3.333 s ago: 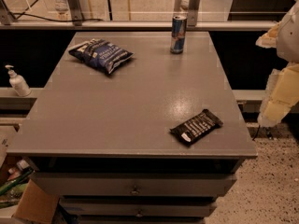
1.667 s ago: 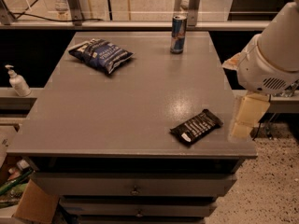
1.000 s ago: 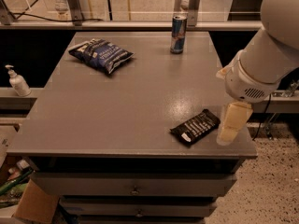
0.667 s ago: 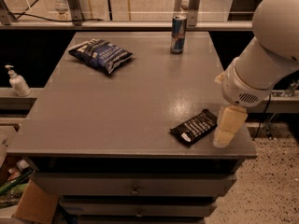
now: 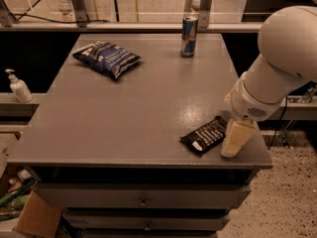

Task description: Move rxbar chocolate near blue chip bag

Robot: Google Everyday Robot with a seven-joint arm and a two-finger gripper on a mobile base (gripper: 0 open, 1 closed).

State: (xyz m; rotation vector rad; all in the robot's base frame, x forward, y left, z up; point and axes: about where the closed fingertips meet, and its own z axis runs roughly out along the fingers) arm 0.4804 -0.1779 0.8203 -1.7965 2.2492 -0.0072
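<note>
Grey cabinet top [image 5: 124, 118] fills most of what we see, with drawers [image 5: 143, 201] under its front edge. Near the front right corner lies the rxbar chocolate [image 5: 205, 135]: a small flat bar in a black wrapper with white lettering, lying flat and turned at a slant. The gripper [image 5: 237, 139] hangs from the bulky white arm [image 5: 280, 63] just to the right of the bar. Its cream tip is down at the surface by the bar's right end, so close that we cannot say whether they touch. The gripper is still mostly spread; whether its fingers are closing we cannot tell. The blue chip bag [image 5: 107, 58] lies at the far left of the top, well apart from the bar. A blue-silver can [image 5: 188, 36] stands upright near the far edge.
</note>
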